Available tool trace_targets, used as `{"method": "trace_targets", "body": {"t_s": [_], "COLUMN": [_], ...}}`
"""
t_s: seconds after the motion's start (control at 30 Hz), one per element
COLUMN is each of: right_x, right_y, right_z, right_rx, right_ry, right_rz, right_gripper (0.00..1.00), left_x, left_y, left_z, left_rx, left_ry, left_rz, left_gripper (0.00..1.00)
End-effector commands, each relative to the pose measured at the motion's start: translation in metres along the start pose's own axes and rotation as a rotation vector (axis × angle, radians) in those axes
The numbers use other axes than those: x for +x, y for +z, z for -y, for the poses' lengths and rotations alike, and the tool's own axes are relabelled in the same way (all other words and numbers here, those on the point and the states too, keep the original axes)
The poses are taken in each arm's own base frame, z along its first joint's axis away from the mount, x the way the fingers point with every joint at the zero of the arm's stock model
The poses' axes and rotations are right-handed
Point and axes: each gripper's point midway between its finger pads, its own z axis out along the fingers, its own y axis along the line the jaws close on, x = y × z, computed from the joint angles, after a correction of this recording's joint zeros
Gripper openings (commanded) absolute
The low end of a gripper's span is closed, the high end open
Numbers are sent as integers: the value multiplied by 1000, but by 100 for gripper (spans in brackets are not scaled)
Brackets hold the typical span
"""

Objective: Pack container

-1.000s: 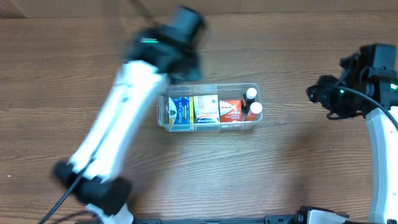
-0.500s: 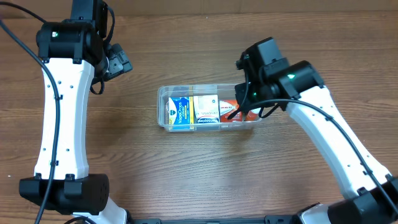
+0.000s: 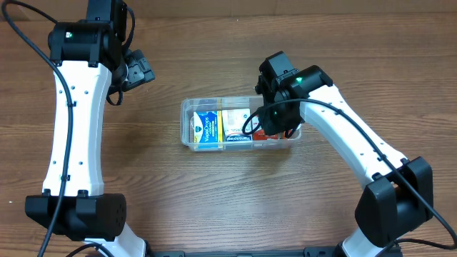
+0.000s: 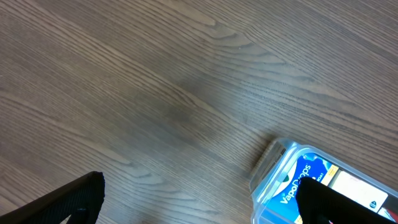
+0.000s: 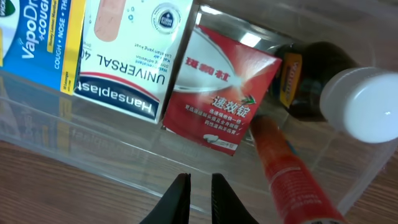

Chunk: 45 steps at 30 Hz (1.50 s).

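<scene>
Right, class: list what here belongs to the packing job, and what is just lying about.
Belongs to the job: container, VapoDrops box, Hansaplast box, red box, white-capped dark bottle, slim red bottle, right end effector.
Just there: wooden table; left end effector, open, apart from the container.

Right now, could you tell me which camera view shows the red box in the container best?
The right wrist view: the red box sits close up, its printed face clear. Overhead, the right gripper covers most of it. The left wrist view catches only the container corner and a sliver of this box.
</scene>
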Motion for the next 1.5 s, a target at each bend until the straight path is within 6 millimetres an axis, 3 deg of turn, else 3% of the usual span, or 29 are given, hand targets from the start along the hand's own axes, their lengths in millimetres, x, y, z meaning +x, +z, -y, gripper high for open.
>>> {"method": "trace_targets", "body": {"t_s": [0.0,0.33,0.47,0.77,1.2,1.47], "right_x": [9,1,12,8,6,8], "right_y": [10,18,30,34,37,52], "right_z": [-8,-11,-5,-4,-22,-22], "right_rx": [-2,-3,24,32,58,56], "right_ry": [-50,-136,-241,-319,-438,-495], "right_rz": [-20,16,-16,0,15,-23], "right_gripper": [14,14,8,7,6,4], "left_x": [0,1,-1,-1,-3,-3], "left_y": [5,5,5,5,5,5], "left_z": [0,4,5,7,7,7], "left_rx": [-3,16,20,29,32,32], "left_ry": [14,13,12,10,9,10], "left_rz": [-12,-17,-11,-10,-4,-3], "left_gripper": [100,100,100,100,100,100]}}
